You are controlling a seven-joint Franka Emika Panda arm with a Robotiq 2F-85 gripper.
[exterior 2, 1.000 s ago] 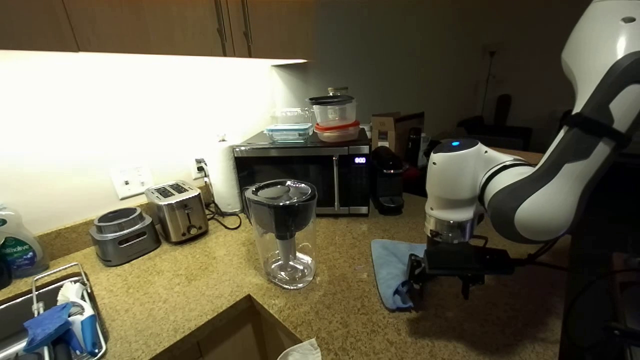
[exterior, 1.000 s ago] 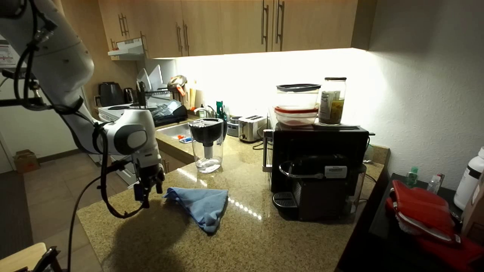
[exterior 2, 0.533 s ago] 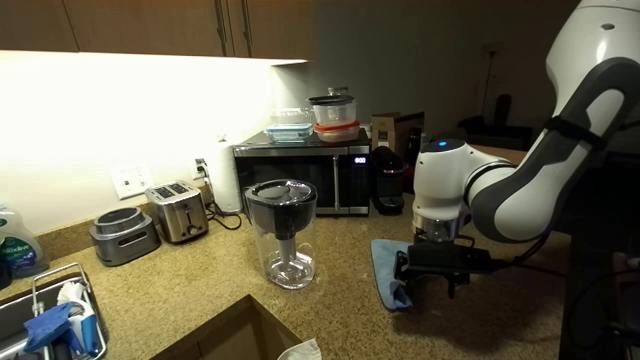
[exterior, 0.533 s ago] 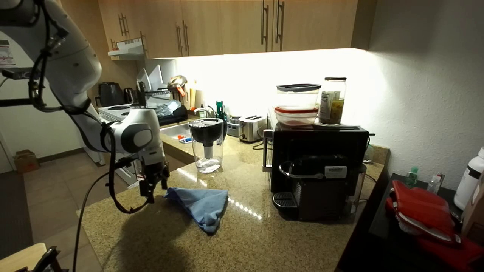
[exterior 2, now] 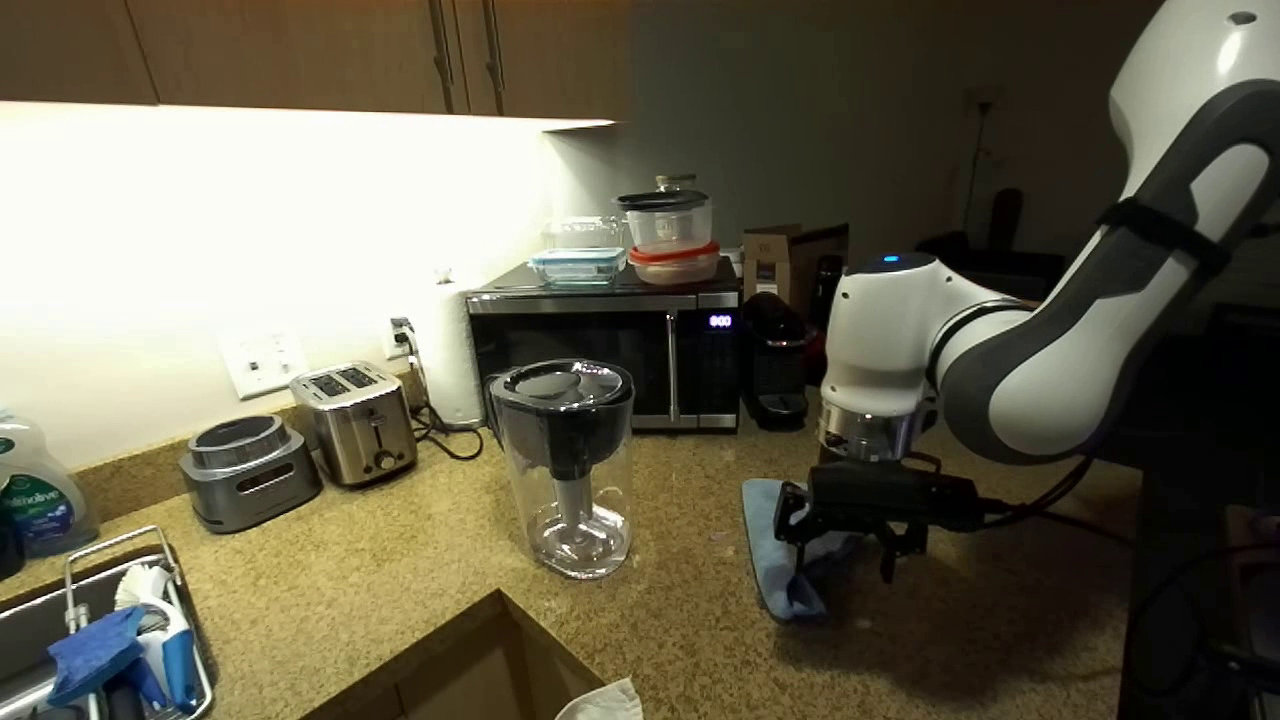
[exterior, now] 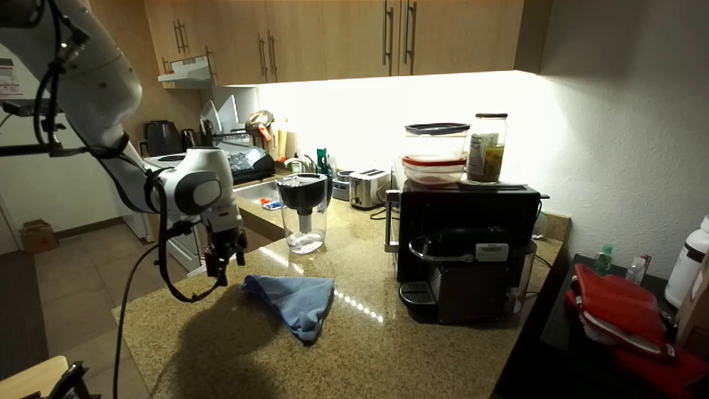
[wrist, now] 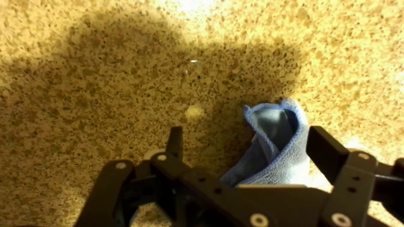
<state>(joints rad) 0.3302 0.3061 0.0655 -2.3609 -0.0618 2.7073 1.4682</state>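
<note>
A blue cloth lies crumpled on the speckled stone counter, its folded corner curled up and open in the wrist view. The cloth [exterior: 302, 302] spreads out beside the gripper [exterior: 231, 270], which hangs a little above the counter. In another exterior view the gripper [exterior 2: 843, 568] partly covers the cloth [exterior 2: 768, 545]. From the wrist, the jaws stand wide apart and the cloth's corner [wrist: 284, 167] shows between them, nearer the right-hand finger [wrist: 326, 151]. Nothing is gripped. Whether that finger touches the cloth cannot be told. Part of the cloth is hidden behind the gripper body.
A clear water pitcher [exterior 2: 565, 470] with a black top stands near the counter's inner corner. Beyond it are a toaster [exterior 2: 355, 425] and a microwave [exterior 2: 600, 350] with containers on top. A black coffee machine [exterior: 465, 282] stands beside the microwave. A sink [exterior: 257, 193] lies behind.
The gripper has shifted toward the cloth and then risen slightly above the counter. Its jaws have stayed apart. The cloth lies in the same place.
</note>
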